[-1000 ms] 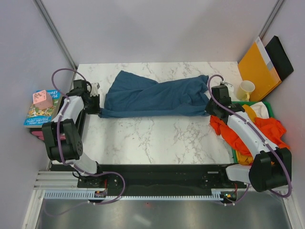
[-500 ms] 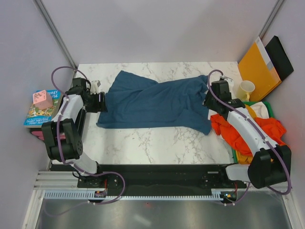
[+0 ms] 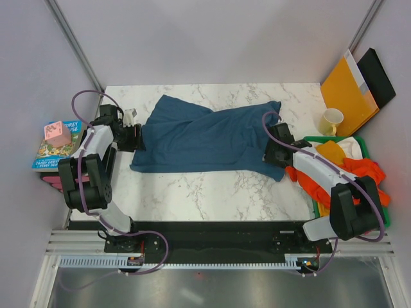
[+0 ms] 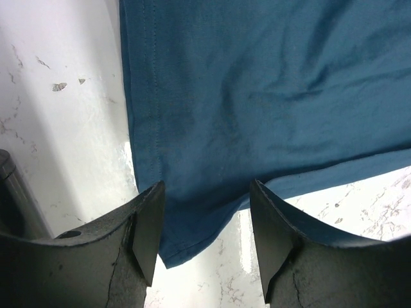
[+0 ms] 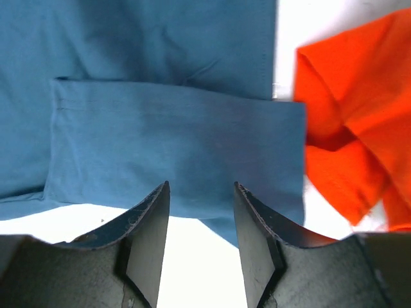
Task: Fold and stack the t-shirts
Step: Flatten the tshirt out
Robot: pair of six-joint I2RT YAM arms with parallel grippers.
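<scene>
The dark teal t-shirt is lying spread across the far half of the worktop, and the orange t-shirt is spilling over the right edge. The left gripper is hovering over its left hem corner and the right gripper over its right end, both with jaws parted and gripping nothing.

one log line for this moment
teal t-shirt: spread on table, unfolded | left end effector: open above its left edge | right end effector: open above its right edge | orange t-shirt: beside right edge
</scene>
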